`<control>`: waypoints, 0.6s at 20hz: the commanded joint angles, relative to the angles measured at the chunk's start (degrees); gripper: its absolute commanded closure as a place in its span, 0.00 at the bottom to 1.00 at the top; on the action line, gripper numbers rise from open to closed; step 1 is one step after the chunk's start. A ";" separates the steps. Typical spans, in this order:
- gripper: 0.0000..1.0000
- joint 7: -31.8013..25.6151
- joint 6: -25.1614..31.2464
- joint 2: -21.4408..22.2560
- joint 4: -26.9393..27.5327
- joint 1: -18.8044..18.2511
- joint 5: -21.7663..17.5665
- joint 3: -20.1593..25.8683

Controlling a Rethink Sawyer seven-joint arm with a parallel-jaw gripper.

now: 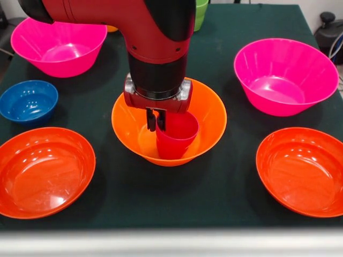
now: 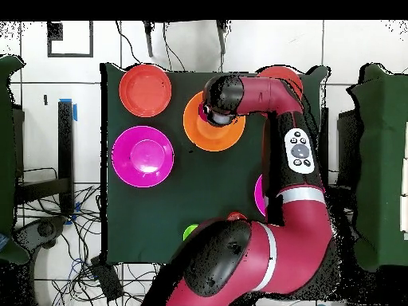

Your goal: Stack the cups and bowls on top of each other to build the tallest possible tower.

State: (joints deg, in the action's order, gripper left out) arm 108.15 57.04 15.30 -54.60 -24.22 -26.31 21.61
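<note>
At bench centre, the red cup (image 1: 177,136) stands upright inside the large orange bowl (image 1: 209,115). Gripper (image 1: 156,122) is lowered over the cup's rim, dark fingers (image 1: 152,120) closed on its wall. Blue bowl (image 1: 28,100) sits well apart.

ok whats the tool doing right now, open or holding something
Tool: closed on the rim of the red cup, which sits inside the orange bowl.

Front view: cup (image 1: 177,136) inside centre deep bowl (image 1: 209,115), gripper (image 1: 156,122) at cup's rim. 2 deep bowls behind, left (image 1: 59,45) and right (image 1: 286,75). 2 shallow bowls in front, left (image 1: 43,171), right (image 1: 303,171). Small bowl (image 1: 28,100) at left edge.
</note>
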 commanded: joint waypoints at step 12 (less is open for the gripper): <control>1.00 -3.95 5.67 1.80 -3.89 1.63 0.46 -0.64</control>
State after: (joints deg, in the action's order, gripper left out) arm 108.15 57.02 15.72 -55.24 -24.20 -26.21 21.52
